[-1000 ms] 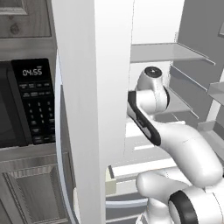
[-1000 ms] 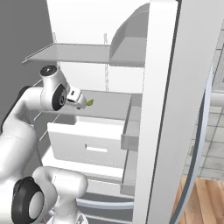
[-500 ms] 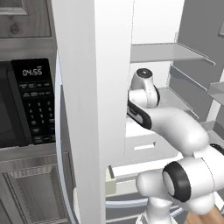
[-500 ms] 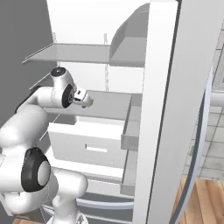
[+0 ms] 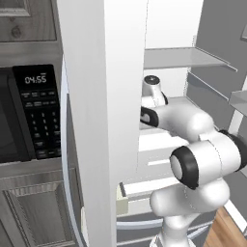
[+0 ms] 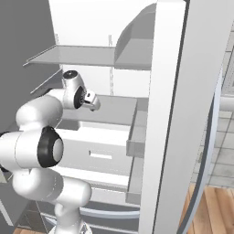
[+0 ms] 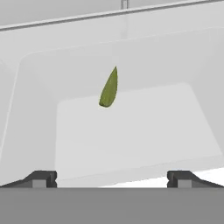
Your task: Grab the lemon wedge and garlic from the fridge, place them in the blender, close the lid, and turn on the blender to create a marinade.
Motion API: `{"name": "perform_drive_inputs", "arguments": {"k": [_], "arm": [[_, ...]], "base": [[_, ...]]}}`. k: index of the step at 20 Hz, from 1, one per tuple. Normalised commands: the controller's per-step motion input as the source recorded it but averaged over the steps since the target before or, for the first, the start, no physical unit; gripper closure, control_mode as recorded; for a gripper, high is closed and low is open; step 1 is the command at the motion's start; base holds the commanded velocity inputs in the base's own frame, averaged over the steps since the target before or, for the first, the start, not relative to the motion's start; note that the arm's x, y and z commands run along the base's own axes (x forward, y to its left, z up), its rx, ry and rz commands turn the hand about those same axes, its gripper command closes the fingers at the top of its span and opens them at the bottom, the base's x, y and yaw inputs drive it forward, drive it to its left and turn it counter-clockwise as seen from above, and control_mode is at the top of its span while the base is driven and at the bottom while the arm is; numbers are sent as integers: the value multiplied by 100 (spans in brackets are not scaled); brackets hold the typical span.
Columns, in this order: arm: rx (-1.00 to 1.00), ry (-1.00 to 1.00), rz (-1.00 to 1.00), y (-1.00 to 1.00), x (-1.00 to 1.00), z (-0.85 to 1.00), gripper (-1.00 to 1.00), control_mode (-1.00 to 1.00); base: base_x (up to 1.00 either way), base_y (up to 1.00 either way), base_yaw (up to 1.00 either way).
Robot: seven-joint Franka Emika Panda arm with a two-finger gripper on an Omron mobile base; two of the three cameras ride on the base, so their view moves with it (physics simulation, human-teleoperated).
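Olive-green lemon wedge, slim and pointed, lying ahead of the gripper on the see-through shelf above a white bin, roughly centred between the two fingertips but well beyond them, seen against the bin's back wall. Nothing between the fingertips; spread wide, one at each side of the hand view's lower edge, apart from the wedge and holding nothing.

White-doored fridge standing open, seen in the left base view with the arm reaching past the door edge into the pale interior. Gripper in the right base view aimed inward over the top of a white drawer, just above a flat grey shelf and higher than the drawer front. Open right door off to the gripper's side, with its bins facing the compartment.

Black microwave with a keypad and a lit clock, beyond the fridge door on the far side from the gripper, set into grey wooden cabinetry. Garlic not made out.
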Motion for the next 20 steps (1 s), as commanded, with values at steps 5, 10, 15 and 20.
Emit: {"name": "perform_drive_inputs", "arguments": {"k": [5, 10, 15, 20], "arm": [[0, 3, 0, 0, 46, -36, -100, -100], [0, 4, 0, 0, 44, -37, -100, -100], [0, 5, 0, 0, 48, -26, -100, -100], [0, 5, -2, 0, 46, -24, -100, -100]], "base": [[0, 0, 0], [0, 0, 0], [0, 0, 0], [0, 0, 0]]}}
